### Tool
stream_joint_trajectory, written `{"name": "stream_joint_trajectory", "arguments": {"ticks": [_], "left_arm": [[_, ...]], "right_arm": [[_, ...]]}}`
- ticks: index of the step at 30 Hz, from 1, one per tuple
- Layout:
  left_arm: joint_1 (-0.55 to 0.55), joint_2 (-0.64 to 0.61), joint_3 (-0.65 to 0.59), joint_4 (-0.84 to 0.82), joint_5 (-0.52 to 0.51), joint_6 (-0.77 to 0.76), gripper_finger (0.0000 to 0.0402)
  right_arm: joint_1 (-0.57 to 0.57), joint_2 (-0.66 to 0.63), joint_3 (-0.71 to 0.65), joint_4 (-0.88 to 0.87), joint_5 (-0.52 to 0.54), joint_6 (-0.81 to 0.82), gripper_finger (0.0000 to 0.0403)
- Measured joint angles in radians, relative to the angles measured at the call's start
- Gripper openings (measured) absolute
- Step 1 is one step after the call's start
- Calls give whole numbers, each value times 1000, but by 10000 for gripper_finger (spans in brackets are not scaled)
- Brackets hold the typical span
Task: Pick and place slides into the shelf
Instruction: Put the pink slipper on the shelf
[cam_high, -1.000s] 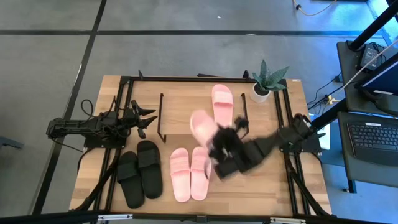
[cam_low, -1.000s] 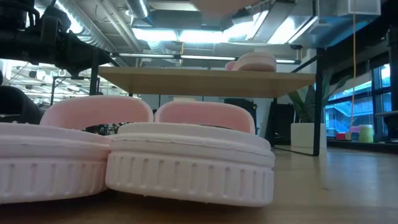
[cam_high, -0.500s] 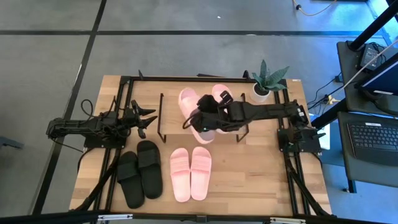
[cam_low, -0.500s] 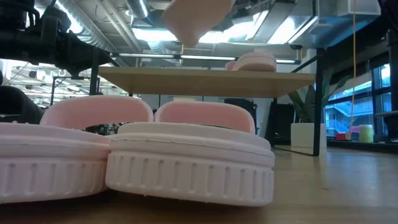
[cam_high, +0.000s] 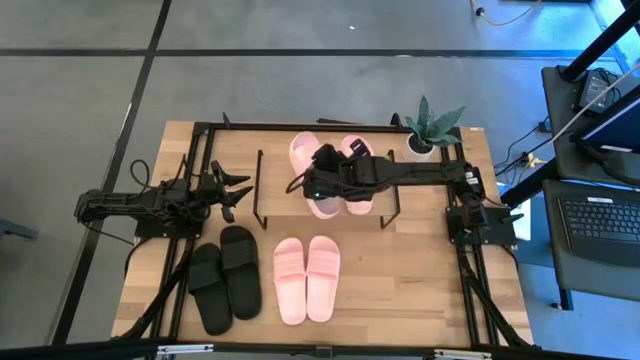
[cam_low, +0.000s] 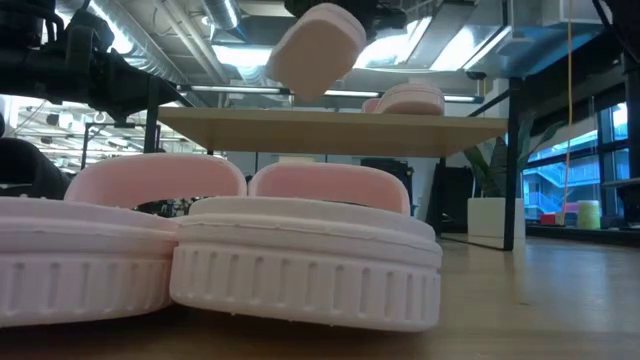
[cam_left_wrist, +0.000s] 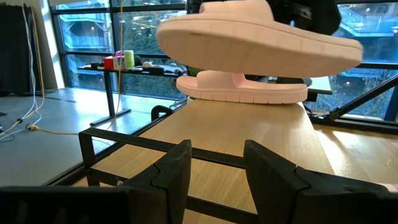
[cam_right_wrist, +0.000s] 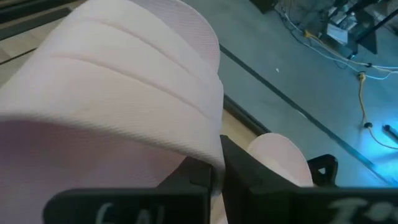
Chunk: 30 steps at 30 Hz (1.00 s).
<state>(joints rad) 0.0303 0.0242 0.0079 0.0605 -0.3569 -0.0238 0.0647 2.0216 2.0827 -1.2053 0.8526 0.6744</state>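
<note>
My right gripper (cam_high: 322, 183) reaches from the right over the shelf (cam_high: 278, 192) and is shut on a light pink slide (cam_high: 308, 172). In the low view this slide (cam_low: 318, 45) hangs tilted above the wooden shelf board (cam_low: 330, 128). Its partner slide (cam_high: 358, 168) lies sole down on the board. A second pink pair (cam_high: 307, 278) and a black pair (cam_high: 225, 280) rest on the tabletop in front of the shelf. My left gripper (cam_high: 240, 195) waits open, left of the shelf, and its wrist view shows the open fingers (cam_left_wrist: 180, 168) pointing along the board. My right gripper pinches the pink slide by its wide strap (cam_right_wrist: 186, 134), with the fingers (cam_right_wrist: 245, 171) closing on the strap's edge. It comes from the table's right side, slanting down. The slide is lifted clear above the shelf board, tilted, with its sole (cam_left_wrist: 261, 40) facing down.
A potted plant (cam_high: 428, 130) stands at the table's far right corner, beside the shelf. Black frame rails (cam_high: 205, 160) run along the table's edges. Bare tabletop (cam_high: 400, 280) lies near and right of the pink pair.
My right gripper has carried the pink slide from over the near middle of the table toward the far edge and to the left, over the shelf board. In the low view the slide has come down lower toward the board. The left arm has kept still.
</note>
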Motion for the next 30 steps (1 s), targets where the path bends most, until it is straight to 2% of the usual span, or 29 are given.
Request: {"name": "stream_joint_trajectory", "arguments": {"ticks": [8,14,30], "left_arm": [[0,0,0,0,0,-14,141],[0,0,0,0,0,-22,141],[0,0,0,0,0,7,141]], "right_arm": [[2,0,-4,-9,29,-24,15],[4,0,-11,-78,27,54,15],[-19,53,-12,-93,17,140,15]]}}
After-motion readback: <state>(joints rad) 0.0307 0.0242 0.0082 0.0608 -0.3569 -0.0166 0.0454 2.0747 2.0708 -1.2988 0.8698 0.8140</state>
